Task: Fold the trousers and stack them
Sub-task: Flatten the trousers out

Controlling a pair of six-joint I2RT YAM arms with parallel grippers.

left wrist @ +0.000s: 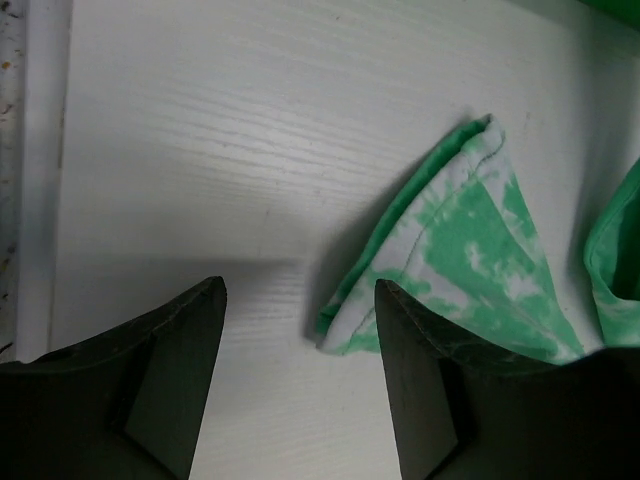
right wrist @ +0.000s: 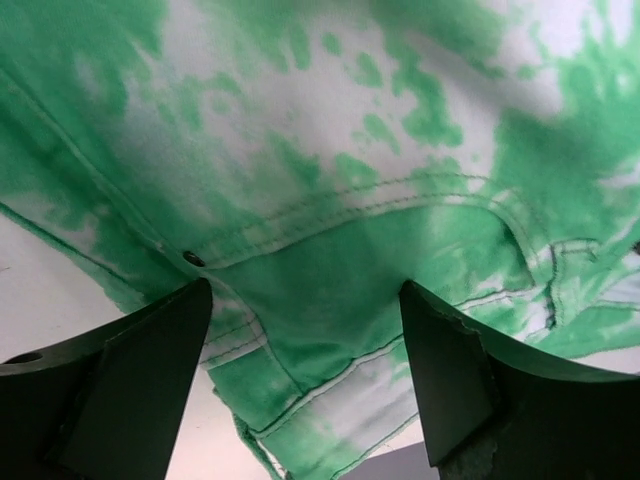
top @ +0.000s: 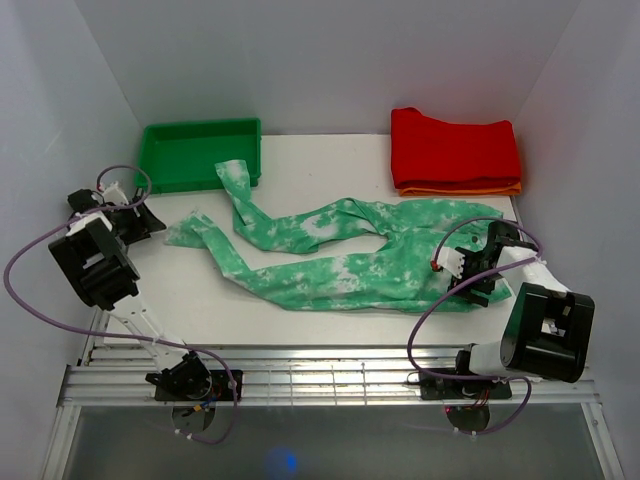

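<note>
Mint-green tie-dye trousers [top: 330, 255] spread across mid bench [top: 300, 185], waist near right edge, legs running left; one cuff by green bin [top: 200, 150] at far left corner. From above, waist end partly hidden under right hand [top: 470, 272]. Right wrist view shows pocket stitching and rivet [right wrist: 193, 258], jaws wide, gripping nothing. Left hand [left wrist: 300, 300] partly open over bare bench, cuff corner just beside one finger [left wrist: 420, 380], contact unclear. Red folded garment [top: 455, 150] far right corner, orange garment [top: 460, 188] mostly hidden beneath.

The gripper [left wrist: 300, 290], jaws apart, hovers by the trousers [left wrist: 470, 230].

table [top: 200, 305] bare front-left, trousers [top: 340, 275] across centre
</note>
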